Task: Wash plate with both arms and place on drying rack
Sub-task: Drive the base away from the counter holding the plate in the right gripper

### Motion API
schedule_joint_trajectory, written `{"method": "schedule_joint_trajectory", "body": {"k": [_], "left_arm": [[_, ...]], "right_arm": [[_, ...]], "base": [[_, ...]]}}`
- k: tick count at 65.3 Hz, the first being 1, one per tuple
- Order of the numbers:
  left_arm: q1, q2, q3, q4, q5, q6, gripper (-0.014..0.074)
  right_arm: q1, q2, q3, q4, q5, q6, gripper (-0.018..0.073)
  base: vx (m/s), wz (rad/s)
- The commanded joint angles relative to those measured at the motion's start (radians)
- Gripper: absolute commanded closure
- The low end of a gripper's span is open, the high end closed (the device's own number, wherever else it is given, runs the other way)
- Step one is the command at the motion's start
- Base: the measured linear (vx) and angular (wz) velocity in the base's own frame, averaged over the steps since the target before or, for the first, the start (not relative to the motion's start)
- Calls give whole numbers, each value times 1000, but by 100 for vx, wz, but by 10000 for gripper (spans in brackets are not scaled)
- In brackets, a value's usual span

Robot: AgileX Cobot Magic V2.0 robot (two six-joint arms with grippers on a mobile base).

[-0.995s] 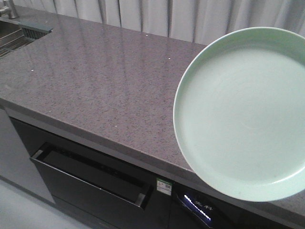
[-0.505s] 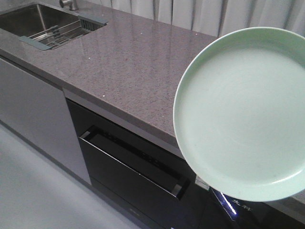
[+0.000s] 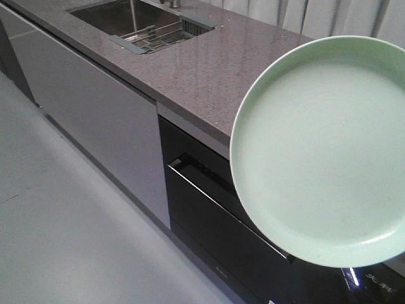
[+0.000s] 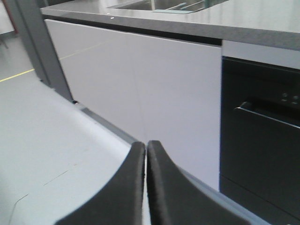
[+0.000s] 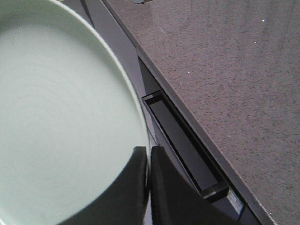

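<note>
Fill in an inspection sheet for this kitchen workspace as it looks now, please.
Surface: speckled grey counter, with a sink at its far end.
Job's things: plate held in the air near the counter's front edge; drying rack lying across the sink.
Clutter: nothing seen.
Grippers: right gripper shut on the plate's rim; left gripper shut, empty.
Cables: nothing seen.
Surroundings: white cabinet door, black appliance front, grey floor, pale curtain.

Obscured items: plate (image 3: 319, 152) — right rim cut by front view's edge, left and lower parts cut in right wrist view, rim partly behind right gripper (image 5: 148, 152); drying rack (image 3: 155, 37) — small, detail indistinct.
</note>
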Motion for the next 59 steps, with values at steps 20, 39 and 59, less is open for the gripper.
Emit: {"method": "schedule_joint_trajectory", "body": {"k": [20,39,59], "left_arm": [[-1,-14,19,2,-79,-5,603],[-1,-14,19,2,-79,-5,603],[-1,-14,19,2,-79,-5,603]], "right_arm": [[0,6,-24,39,-56,-2,566],[0,6,-24,39,-56,-2,566],[0,6,-24,39,-56,-2,566]], "base": [[-5,34],[-2,22],[0,24]]}}
